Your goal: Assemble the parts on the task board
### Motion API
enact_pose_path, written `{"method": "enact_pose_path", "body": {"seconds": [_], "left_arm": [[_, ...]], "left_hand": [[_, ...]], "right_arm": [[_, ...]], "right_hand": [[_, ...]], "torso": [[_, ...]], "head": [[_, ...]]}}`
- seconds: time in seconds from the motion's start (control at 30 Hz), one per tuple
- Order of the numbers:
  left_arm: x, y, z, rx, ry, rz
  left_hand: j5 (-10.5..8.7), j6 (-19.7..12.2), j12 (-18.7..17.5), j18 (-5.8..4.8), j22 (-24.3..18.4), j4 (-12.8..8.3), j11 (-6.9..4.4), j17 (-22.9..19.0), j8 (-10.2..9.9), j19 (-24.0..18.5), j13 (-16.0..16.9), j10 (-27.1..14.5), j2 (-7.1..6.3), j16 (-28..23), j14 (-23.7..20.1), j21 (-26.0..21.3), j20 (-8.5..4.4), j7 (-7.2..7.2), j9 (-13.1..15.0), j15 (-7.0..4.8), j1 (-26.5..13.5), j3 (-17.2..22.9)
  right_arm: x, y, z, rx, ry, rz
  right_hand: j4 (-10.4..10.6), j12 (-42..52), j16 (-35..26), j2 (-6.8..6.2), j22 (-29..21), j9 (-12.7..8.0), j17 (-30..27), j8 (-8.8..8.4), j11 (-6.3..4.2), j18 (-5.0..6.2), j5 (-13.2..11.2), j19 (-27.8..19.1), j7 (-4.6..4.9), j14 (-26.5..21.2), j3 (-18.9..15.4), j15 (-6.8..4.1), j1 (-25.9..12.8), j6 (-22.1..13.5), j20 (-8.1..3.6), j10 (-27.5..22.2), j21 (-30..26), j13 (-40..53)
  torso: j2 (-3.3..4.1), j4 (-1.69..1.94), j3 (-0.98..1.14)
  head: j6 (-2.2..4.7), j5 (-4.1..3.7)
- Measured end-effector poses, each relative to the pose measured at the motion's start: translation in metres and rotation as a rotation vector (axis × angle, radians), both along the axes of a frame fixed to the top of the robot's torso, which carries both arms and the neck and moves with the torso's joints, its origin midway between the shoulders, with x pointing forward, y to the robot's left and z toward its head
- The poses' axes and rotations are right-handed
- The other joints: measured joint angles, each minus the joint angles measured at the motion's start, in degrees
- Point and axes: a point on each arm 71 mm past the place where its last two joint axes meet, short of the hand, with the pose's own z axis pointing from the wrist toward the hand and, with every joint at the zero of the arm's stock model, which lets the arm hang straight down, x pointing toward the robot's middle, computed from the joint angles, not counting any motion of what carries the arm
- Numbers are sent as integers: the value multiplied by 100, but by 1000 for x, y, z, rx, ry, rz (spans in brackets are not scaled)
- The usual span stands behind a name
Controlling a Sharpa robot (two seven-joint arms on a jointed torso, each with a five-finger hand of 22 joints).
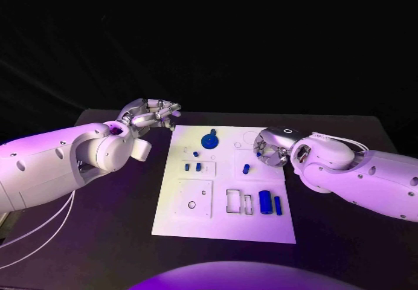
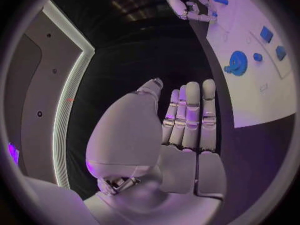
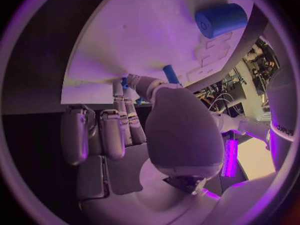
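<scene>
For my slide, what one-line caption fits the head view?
Two robot hands, left and right, flank a white task board dotted with small blue parts.

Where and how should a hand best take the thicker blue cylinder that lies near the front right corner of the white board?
The thicker blue cylinder lies flat beside a thinner blue rod, its length running front to back. Probably best to come straight down from above and pinch its middle across the round sides. The gap to the rod looks narrow, so slim fingertips matter. The right hand is nearer to it than the left hand.
</scene>
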Motion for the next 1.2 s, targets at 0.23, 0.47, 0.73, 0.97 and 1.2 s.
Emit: {"method": "enact_pose_path", "body": {"seconds": [0.23, 0.47, 0.73, 0.97, 1.2], "left_arm": [[0, 0, 0, -1, 2, 0], [-1, 1, 0, 1, 4, 2], [-1, 0, 0, 1, 6, 1], [-1, 0, 0, 1, 7, 1], [-1, 0, 0, 2, 8, 1]], "left_hand": [[0, -21, 0, 0, -6, 16, 0, 0, 0, 0, 0, 0, 0, 0, 0, 0, 0, 21, -5, 0, 0, 16], [0, -21, 0, 0, -6, 15, 0, 0, 0, 0, 0, 0, -3, 0, 0, 0, 0, 21, -5, 0, 3, 17], [0, -21, 0, -1, -9, -1, 20, 1, 0, 1, -6, -20, -28, 0, 0, 0, 0, 20, -5, 0, 28, 32], [0, -21, 0, -1, -12, -1, 20, 1, 0, 1, -6, -20, -28, 0, 0, 0, 0, 20, -5, 0, 28, 32], [0, -21, 0, -1, -12, -16, 20, -4, 0, 1, -11, -20, -51, 0, 0, 0, 0, 20, -4, 0, 51, 47]], "right_arm": [[2, 3, -1, -5, -6, -9], [2, 7, -2, -21, -20, -21], [-1, 10, -3, -35, -43, -31], [-3, 11, -4, -39, -64, -39], [-6, 12, -5, -29, -84, -49]], "right_hand": [[-24, 16, 0, 39, -1, 25, -1, 25, -16, 0, -50, 0, -39, 1, 24, -43, -39, 39, 0, 48, 78, 18], [-110, -32, 0, 38, -1, 95, -1, 120, -92, -92, -9, 32, -90, 1, 110, -85, -85, 172, -33, 237, 399, 11], [-273, -98, 0, 79, -1, 204, -2, 247, -145, -92, 54, 30, -159, 6, 218, -182, -60, 363, -94, 471, 549, 43], [-437, -133, 11, 185, -2, 292, -2, 333, -100, -92, 57, 29, -183, -9, 277, -238, 16, 449, -135, 558, 676, 123], [-461, -138, 22, 243, 3, 317, -2, 333, -83, -91, 78, 29, -197, -9, 300, -237, 45, 463, -176, 574, 699, 136]], "torso": [[-2, 1, 0], [-1, -13, -1], [0, -20, -1], [-2, -13, 3], [-1, -16, 3]], "head": [[-7, -3], [-16, 3], [-27, 9], [-21, 9], [-3, 14]]}}
